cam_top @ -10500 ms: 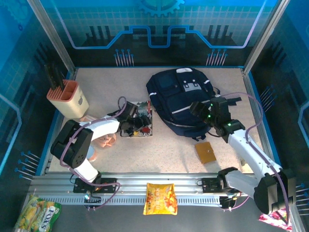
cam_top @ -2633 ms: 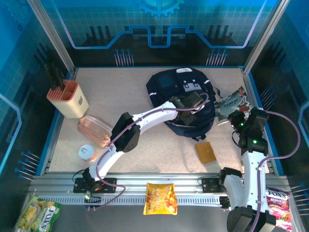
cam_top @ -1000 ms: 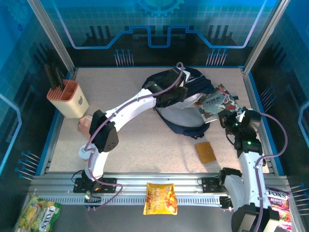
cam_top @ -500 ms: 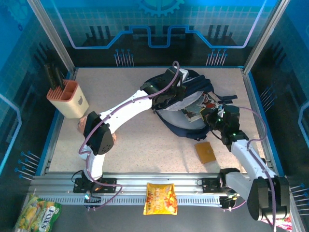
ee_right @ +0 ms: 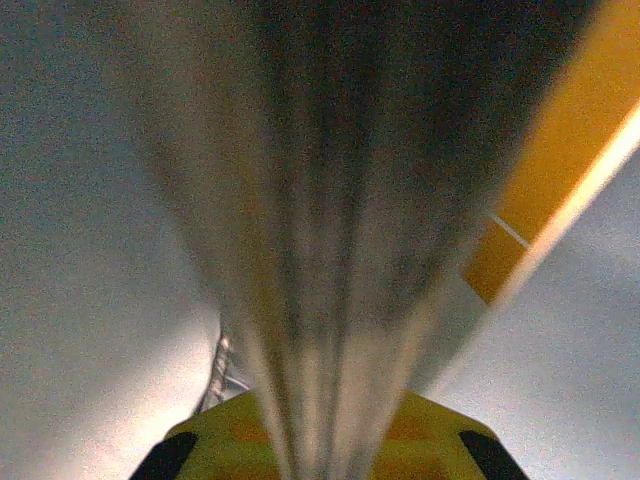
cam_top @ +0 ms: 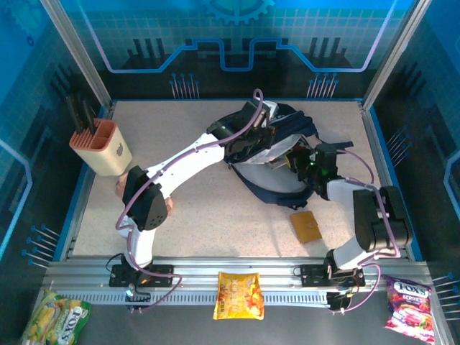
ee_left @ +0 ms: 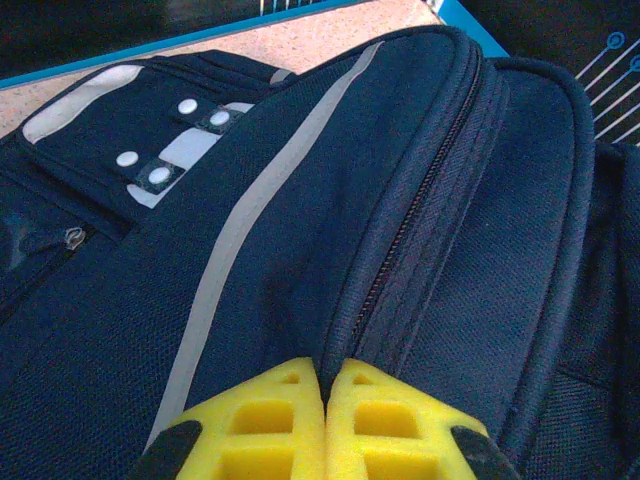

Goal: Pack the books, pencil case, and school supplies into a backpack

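Near rail: yellow snack bag [cam_top: 240, 295], not part of the job. Just beyond, R side of worktop [cam_top: 215, 215]: tan-brown square piece [cam_top: 305, 226] lying flat, near the bag but apart from it, not yet packed.

Mid: R claw [cam_top: 296, 159] now at the mouth of the backpack [cam_top: 293, 123], pointing L into it. R wrist view is blurred, but a thin paperback [ee_right: 330, 220] runs edge-on out from between the pads w/ pale lining either side, so I judge the claw clamped on the book and already inside. Which title: can't tell.

Change: 1 s ago the book was held out to the R of the bag, cover up; 0.5 s ago about half of it was at the opening; now barely a sliver shows from above. R arm has folded in and reached fwd to do it.

L claw [ee_left: 325, 400]: pads pinched together on fabric beside the zip, holding the flap up, as in the last second.

Meaning: book nearly stowed; probably release + withdraw next. Risk: book drags back out w/ the pads.

Far L: peach-and-cream holder [cam_top: 100, 147], untouched.
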Available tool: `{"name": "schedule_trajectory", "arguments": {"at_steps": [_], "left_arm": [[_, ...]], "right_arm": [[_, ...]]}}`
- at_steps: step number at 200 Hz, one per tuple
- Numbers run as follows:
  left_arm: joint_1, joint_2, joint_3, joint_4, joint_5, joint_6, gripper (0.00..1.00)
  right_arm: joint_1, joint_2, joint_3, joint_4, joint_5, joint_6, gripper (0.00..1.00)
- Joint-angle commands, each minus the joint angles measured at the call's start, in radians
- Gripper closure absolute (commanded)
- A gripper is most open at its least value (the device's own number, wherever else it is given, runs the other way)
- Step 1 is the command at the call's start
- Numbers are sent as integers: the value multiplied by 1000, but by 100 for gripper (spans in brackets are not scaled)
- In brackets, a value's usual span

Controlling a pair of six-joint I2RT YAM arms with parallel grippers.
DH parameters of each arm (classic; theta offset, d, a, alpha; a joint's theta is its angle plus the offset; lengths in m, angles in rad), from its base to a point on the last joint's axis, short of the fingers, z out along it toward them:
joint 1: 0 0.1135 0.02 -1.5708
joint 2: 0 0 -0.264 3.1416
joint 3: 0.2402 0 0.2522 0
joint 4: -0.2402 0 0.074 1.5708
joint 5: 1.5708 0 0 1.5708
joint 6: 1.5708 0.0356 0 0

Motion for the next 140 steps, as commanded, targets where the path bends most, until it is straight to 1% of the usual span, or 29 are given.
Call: {"name": "schedule_trajectory", "arguments": {"at_steps": [1, 13, 37, 56, 79, 96, 112, 126, 140], "left_arm": [[13, -107, 4, 100, 10, -48, 100], [16, -108, 2, 99, 13, -54, 100], [21, -105, 0, 94, 15, -60, 100], [28, -99, 0, 88, 17, -70, 100], [37, -89, -1, 78, 26, -82, 100], [44, -81, -2, 73, 36, -90, 100], [46, -76, -14, 72, 44, -95, 100], [50, -72, -30, 70, 60, -94, 100], [54, -69, -48, 62, 94, -92, 100]], "right_arm": [[20, 69, 58, 134, -51, 36, 92], [19, 101, 72, 155, -70, 39, 87], [16, 103, 61, 147, -84, 36, 70], [8, 52, 23, 96, -77, 13, 59], [-8, -59, -35, 30, -63, -30, 49], [-22, -162, -71, -76, -45, -81, 41], [-33, -261, -100, -217, -9, -135, 35], [-42, -363, -124, -373, 45, -176, 31], [-52, -461, -149, -493, 111, -188, 27]]}}
